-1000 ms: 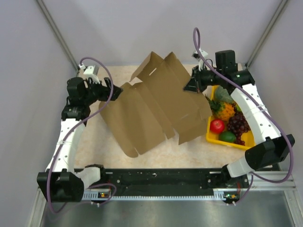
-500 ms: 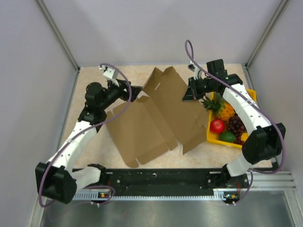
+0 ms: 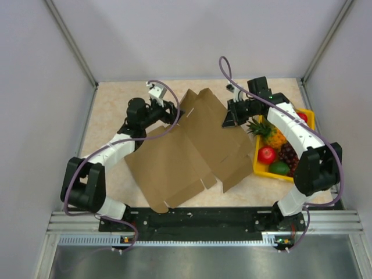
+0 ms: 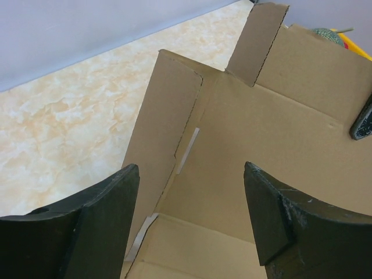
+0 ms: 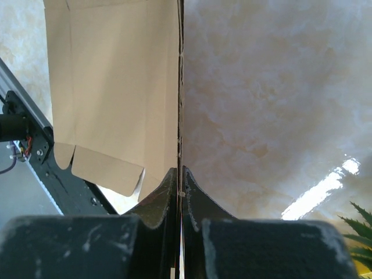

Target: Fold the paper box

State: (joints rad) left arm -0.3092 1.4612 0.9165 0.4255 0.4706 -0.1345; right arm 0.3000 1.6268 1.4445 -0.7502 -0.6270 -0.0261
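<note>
Pinching paper box (image 5: 110,81) edge, R hand (image 5: 179,172)

- We record the box (image 3: 186,145) as plain brown, unprinted.
- The table (image 3: 110,107) is beige with cream marbling.
- The tray (image 3: 258,168) is yellow.
- In it we note a red apple (image 3: 267,154), dark purple grapes (image 3: 290,152), a green fruit (image 3: 279,167) and an orange pineapple (image 3: 278,137) with green leaves.
- The left arm (image 3: 113,148) and right arm (image 3: 296,131) are white with black joints.
- Their cables (image 3: 222,68) are purple.
</note>
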